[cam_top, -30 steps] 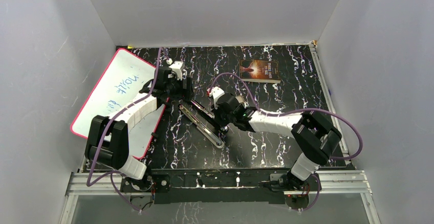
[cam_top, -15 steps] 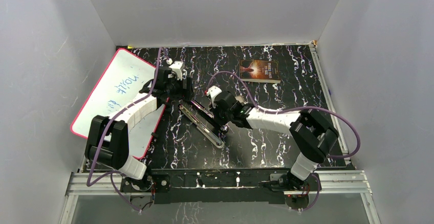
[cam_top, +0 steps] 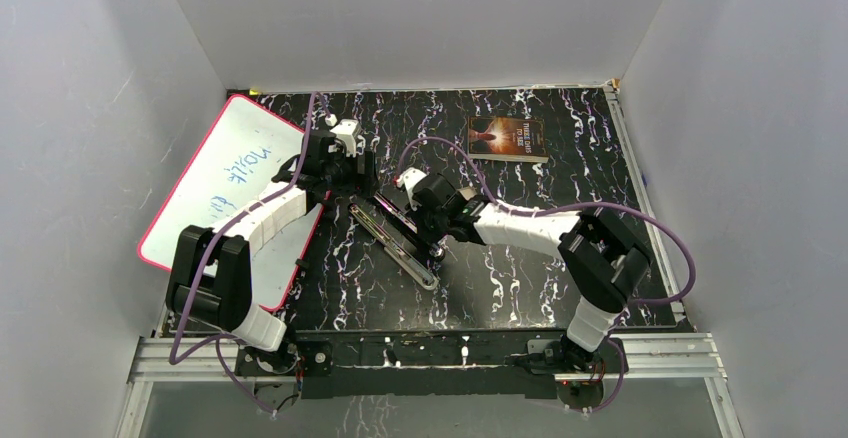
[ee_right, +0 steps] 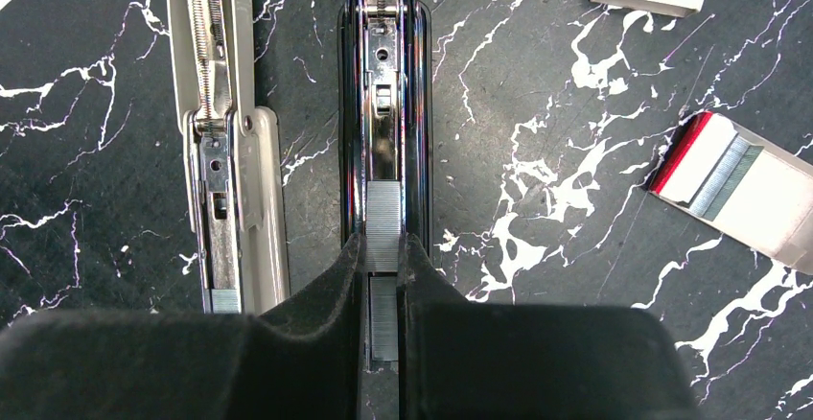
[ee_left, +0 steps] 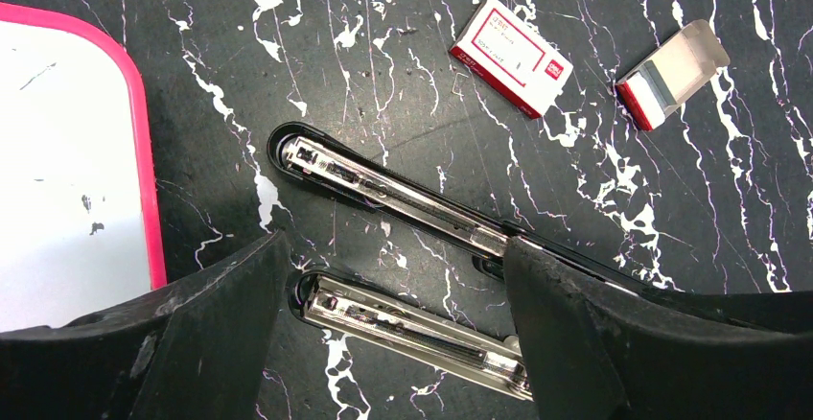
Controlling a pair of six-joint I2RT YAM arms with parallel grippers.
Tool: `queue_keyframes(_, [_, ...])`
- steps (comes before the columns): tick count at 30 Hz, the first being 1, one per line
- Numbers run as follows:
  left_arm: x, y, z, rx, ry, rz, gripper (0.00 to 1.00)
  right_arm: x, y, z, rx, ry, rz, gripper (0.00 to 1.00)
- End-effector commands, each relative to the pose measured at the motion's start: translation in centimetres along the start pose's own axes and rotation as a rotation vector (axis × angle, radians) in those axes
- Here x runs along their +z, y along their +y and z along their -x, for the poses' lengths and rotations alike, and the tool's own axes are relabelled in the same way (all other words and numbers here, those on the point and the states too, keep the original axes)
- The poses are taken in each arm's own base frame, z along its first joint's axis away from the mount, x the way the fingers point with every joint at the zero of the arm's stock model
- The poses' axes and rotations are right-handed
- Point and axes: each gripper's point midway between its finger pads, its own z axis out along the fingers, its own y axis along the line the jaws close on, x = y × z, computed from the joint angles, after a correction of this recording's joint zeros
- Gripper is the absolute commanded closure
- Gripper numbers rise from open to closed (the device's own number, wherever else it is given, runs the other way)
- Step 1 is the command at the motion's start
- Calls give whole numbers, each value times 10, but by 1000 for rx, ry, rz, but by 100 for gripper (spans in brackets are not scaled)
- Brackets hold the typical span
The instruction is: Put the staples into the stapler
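White walls (cam_top: 400, 18) box in a black marbled table (cam_top: 520, 288) on three sides. Two staplers (cam_top: 395, 238), one black and one grey-beige, lie opened out mid-table, side by side at a slant. The left gripper (ee_left: 393, 257) has its jaws spread wide, straddling the staplers' far ends - can't tell if the fingers (ee_left: 192, 343) touch it. The right gripper (ee_right: 383, 243) is pinched nearly closed on the staples (ee_right: 383, 207), a grey strip sitting in the metal channel of the black stapler and running back between the fingertips. A closed red-and-white box (ee_left: 511, 54) and an open box (ee_right: 738, 185) showing more strips sit near the staplers, apart from them, on the black one's side. The pink-rimmed whiteboard (cam_top: 225, 173) is left of the staplers, its edge close to the left arm - tight there. A book (cam_top: 507, 139) lies beyond the staplers toward the far wall, well apart. Wide bare tabletop right of the staplers and between it and the arm bases.
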Motion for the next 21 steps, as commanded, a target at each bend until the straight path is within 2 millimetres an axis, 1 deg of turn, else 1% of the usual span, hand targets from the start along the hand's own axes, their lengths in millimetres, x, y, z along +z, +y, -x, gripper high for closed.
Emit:
queue_keyframes(1, [-6,-5,22,14,-47,-20,19,0,0,-4,-22,48,2,97])
queue_keyframes(4, [-6,-4,21,13,-45,-18,19,0,0,-3,-21,49,-1,95])
queue_keyframes(11, [-7,-4,22,16,-47,-16,19,3,1,0,-15,27,5,81])
queue_keyframes(15, [-7,-4,22,16,-48,-15,19,2,3,5,-6,5,12,73])
queue_keyframes(21, [-7,-4,22,16,-48,-15,19,-3,4,15,8,-36,18,67])
